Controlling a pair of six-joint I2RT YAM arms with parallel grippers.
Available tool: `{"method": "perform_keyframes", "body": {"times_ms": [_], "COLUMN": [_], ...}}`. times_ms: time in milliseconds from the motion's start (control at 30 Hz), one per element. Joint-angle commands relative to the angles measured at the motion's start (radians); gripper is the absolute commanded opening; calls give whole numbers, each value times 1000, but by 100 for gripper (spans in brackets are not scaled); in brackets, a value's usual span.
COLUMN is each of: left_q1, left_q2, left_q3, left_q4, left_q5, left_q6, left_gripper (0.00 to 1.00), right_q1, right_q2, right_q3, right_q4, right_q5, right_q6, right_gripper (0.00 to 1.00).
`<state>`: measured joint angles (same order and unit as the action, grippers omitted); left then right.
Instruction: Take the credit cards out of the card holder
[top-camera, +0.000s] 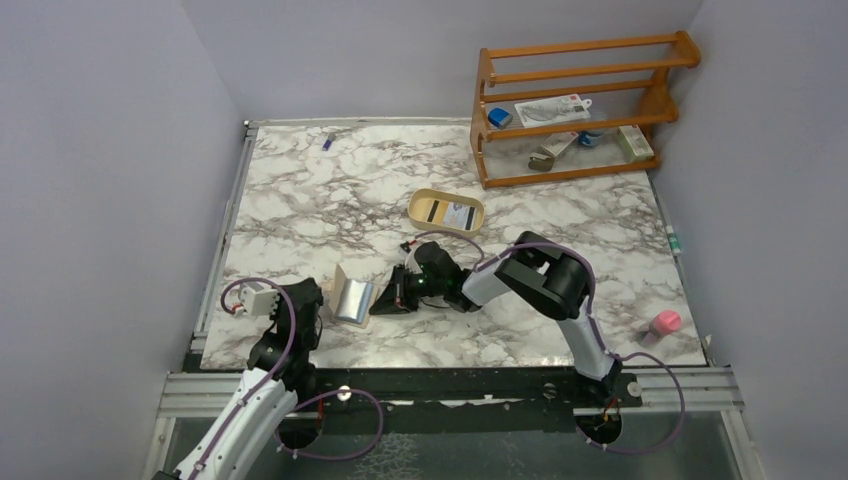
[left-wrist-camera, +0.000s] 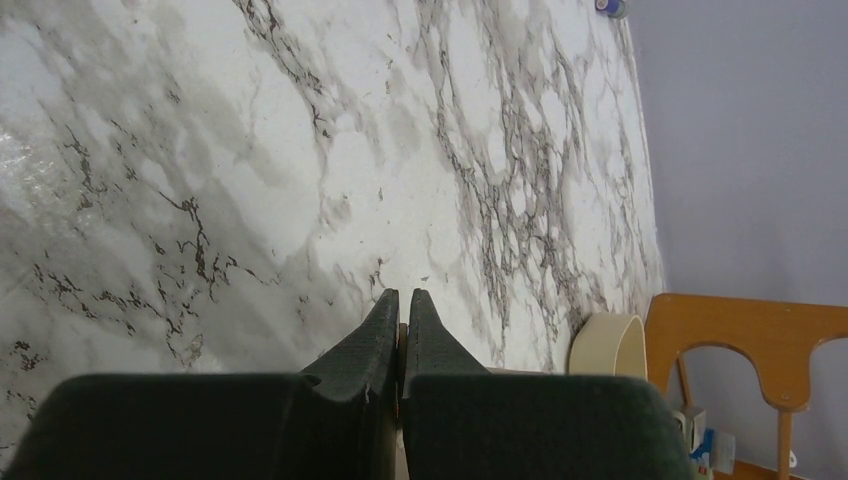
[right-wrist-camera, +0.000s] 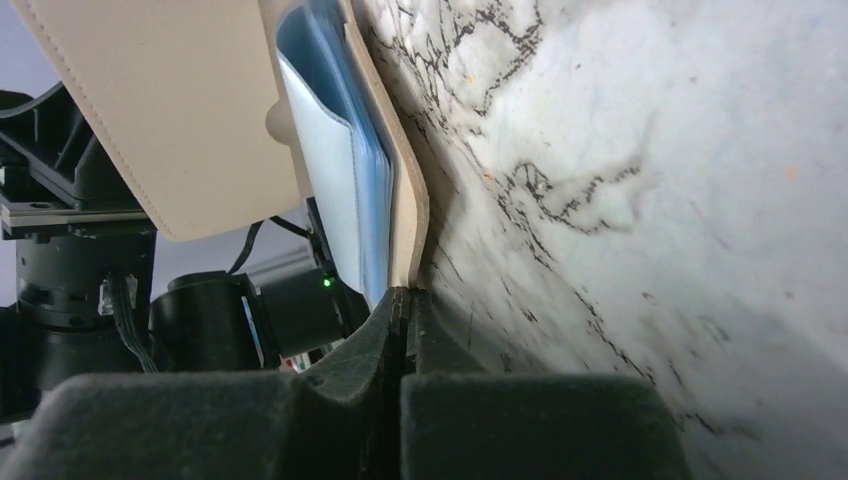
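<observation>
Near the worktop (top-camera: 330, 200) front edge, the left gripper (left-wrist-camera: 402, 305) pinches the card holder (right-wrist-camera: 170, 110). The right gripper (right-wrist-camera: 402, 298) apparently pinches its flap: regrip the credit cards (right-wrist-camera: 335, 170) alone.

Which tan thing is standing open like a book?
The small card holder: it stands open, with pale blue cards showing inside. The other tan thing, the oval tray farther back, lies flat.

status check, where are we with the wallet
Left gripper shut on the wallet, which stands open. Right gripper shut at its edge by the cards; card grip unclear. Cards not out yet. Tray behind, apart.
</observation>
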<state>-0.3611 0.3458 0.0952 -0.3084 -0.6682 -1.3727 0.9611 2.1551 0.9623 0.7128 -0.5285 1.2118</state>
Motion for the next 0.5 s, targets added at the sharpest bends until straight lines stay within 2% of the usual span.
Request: {"method": "perform_keyframes", "body": {"times_ms": [0, 133, 267, 300, 367, 467], "left_q1": [5, 5, 5, 5, 5, 5], "left_q2": [-9, -18, -45, -54, -75, -99], "left_q3": [-42, -36, -27, -26, -26, -26], "left_q4": [-79, -93, -106, -108, -109, -110], "left_q5": [13, 8, 3, 1, -1, -3], "left_q6": [-5, -3, 8, 11, 19, 27], "left_gripper": [0, 0, 1, 9, 32, 75], "right_q1": [8, 7, 3, -2, -10, -37], "right_q2": [23, 1, -91, -123, -186, -284], "right_q3": [-6, -3, -19, -27, -41, -71], "right_q4": [66, 55, -18, -43, -92, -150], "right_q5": [37, 48, 106, 124, 156, 189], "right_q6": [24, -2, -73, -94, -131, -187], "right_gripper": [1, 1, 1, 1, 1, 1]}}
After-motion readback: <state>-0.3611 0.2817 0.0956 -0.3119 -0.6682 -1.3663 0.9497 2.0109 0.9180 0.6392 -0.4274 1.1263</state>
